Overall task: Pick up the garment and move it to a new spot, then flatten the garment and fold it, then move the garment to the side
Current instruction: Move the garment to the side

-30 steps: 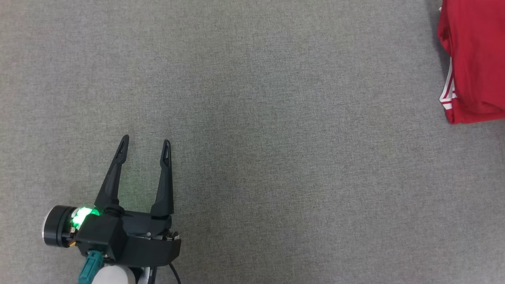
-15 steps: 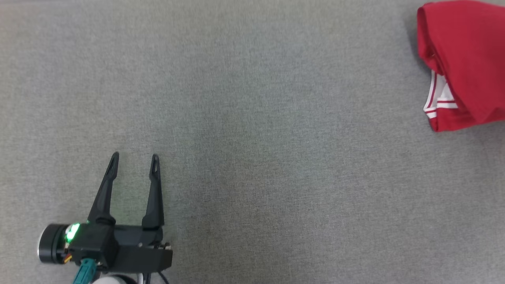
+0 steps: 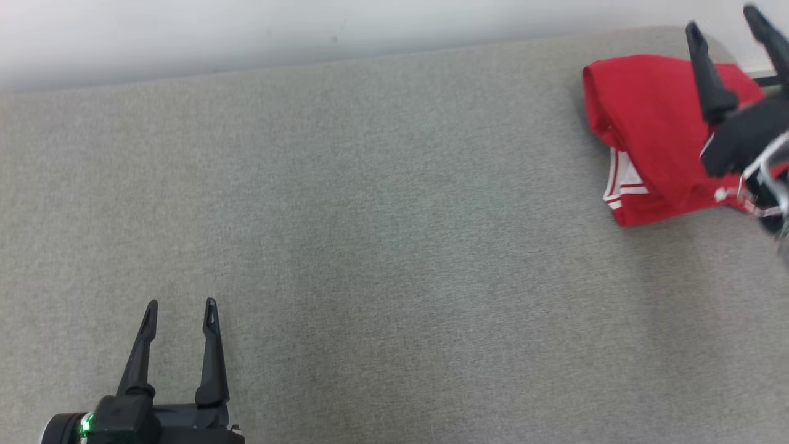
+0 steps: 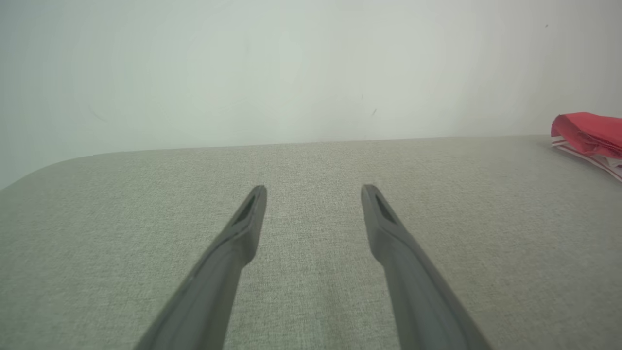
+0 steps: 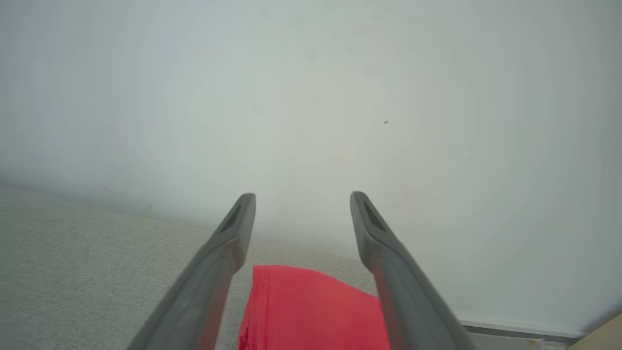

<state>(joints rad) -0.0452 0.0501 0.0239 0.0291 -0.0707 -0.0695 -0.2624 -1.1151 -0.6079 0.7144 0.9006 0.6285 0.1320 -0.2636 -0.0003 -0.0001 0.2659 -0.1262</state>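
As camera shifted | right claw [image 3: 721, 18] now shows above garment [image 3: 647, 111]

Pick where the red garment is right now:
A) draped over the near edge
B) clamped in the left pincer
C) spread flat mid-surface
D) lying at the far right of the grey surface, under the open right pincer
D: the red garment lies in a compact fold at the far right of the grey surface, the right pincer is open over it, and the left pincer is open well away at the lower left.
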